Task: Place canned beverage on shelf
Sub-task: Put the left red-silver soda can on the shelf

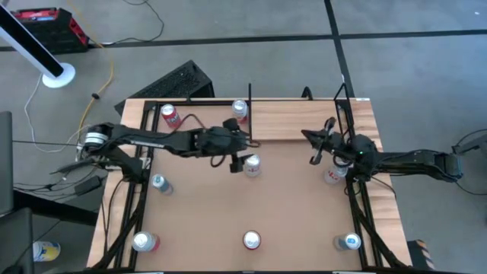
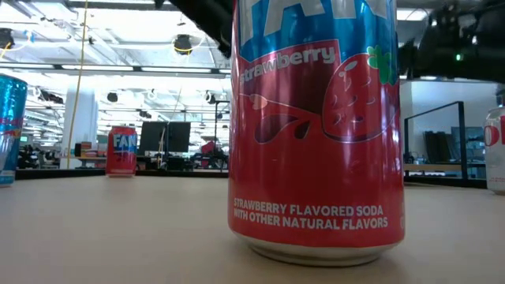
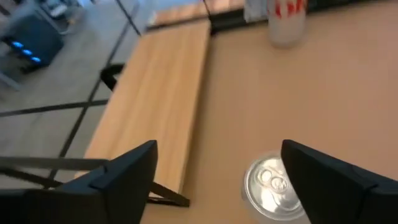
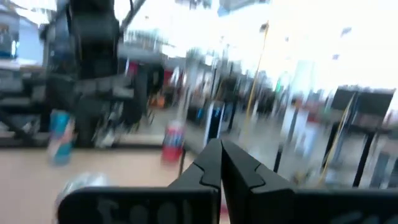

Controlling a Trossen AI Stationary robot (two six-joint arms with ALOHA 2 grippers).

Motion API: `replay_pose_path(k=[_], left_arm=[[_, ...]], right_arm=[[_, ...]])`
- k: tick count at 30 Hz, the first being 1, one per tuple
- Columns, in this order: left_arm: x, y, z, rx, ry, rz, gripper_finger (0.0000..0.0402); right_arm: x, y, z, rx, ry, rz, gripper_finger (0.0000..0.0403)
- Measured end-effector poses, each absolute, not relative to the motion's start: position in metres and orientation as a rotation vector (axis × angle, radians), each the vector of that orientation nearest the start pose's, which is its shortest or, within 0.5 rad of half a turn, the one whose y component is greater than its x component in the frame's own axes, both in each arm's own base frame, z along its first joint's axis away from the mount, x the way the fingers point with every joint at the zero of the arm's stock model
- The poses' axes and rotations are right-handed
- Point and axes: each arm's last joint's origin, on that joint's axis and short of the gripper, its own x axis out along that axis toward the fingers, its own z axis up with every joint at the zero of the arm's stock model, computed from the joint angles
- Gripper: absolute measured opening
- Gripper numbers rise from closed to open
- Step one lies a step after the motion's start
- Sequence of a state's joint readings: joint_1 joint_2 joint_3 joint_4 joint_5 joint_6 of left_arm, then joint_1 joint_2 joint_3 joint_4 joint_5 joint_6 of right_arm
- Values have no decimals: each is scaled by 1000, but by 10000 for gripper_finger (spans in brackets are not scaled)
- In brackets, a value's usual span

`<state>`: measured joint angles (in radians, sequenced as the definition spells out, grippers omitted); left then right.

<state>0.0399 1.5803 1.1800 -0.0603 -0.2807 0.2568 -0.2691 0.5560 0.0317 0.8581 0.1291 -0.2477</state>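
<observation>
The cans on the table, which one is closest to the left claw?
The silver-topped can mid-table, directly below the open left claw; the wrist view shows its top between the fingers. Every other can stands clearly farther off.

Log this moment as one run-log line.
left gripper: open, above upright can on tabletop beside shelf | right gripper: shut, moving at table's right | can on shelf: not yet

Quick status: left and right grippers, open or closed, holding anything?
Left gripper: open, holding nothing, above a can standing on the table beside the shelf.
Right gripper: shut, holding nothing.
</observation>
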Motion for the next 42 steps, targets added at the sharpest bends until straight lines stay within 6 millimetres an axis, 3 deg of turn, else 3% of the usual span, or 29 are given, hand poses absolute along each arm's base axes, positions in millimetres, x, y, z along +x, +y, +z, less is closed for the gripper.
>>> replay_pose_path(k=[6,12,19,27,34,42], left_arm=[[377,12,285,312,557,207,352],[384,14,286,299,558,264,352],[387,13,293,171,467,270,352],[386,11,290,120,493,219,352],[383,13,270,92,504,121,352],[376,30,243,66,433,62,352]], right_arm=[[124,-38,229,-334,-362,-455,29],[130,-38,216,-378,-209,-426,29],[128,-38,222,-407,-266,-442,29],[125,-37,229,-358,-357,-429,29],[126,-37,228,-323,-348,-416,29],[126,-37,227,-321,-339,-414,29]])
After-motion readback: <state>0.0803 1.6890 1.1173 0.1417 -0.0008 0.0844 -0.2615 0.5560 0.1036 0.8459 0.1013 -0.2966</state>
